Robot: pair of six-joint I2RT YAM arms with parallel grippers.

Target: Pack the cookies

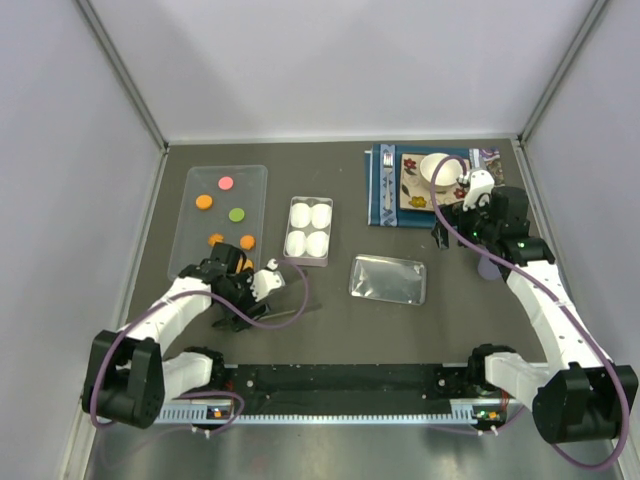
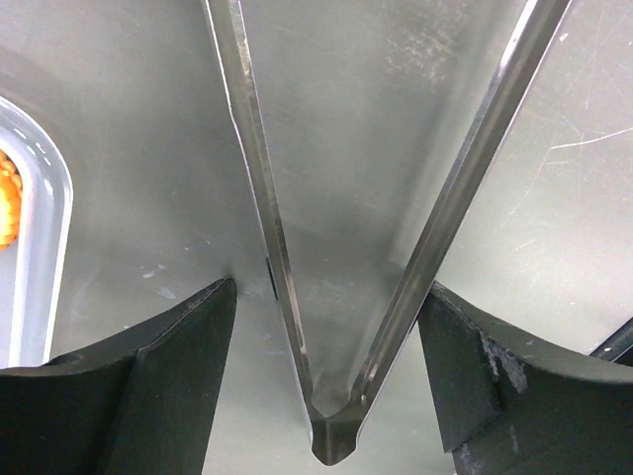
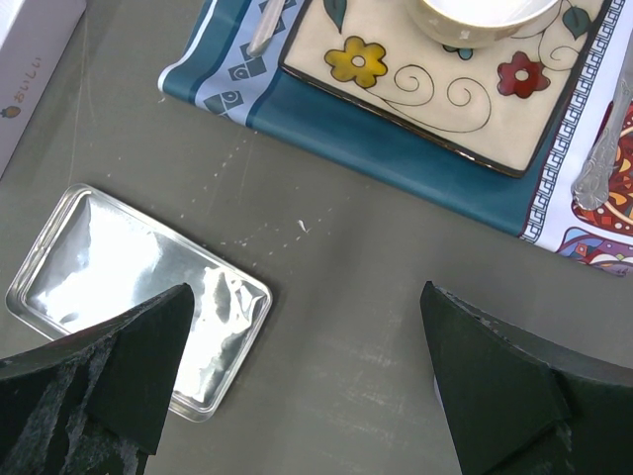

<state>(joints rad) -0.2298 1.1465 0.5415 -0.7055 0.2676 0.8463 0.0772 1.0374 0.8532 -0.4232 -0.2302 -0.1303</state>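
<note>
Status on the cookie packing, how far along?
Done: nothing packed. All four cups of the white plastic box look empty, and its clear plastic lid lies beside it. In hand: the left claw straddles the metal tongs; a firm grip is unclear. The right claw is open over bare table. Left: at least five small round cookies on the clear tray to move, then the lid.

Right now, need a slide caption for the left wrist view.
Left gripper open astride metal tongs on the table, an orange cookie in the tray at left.
</note>
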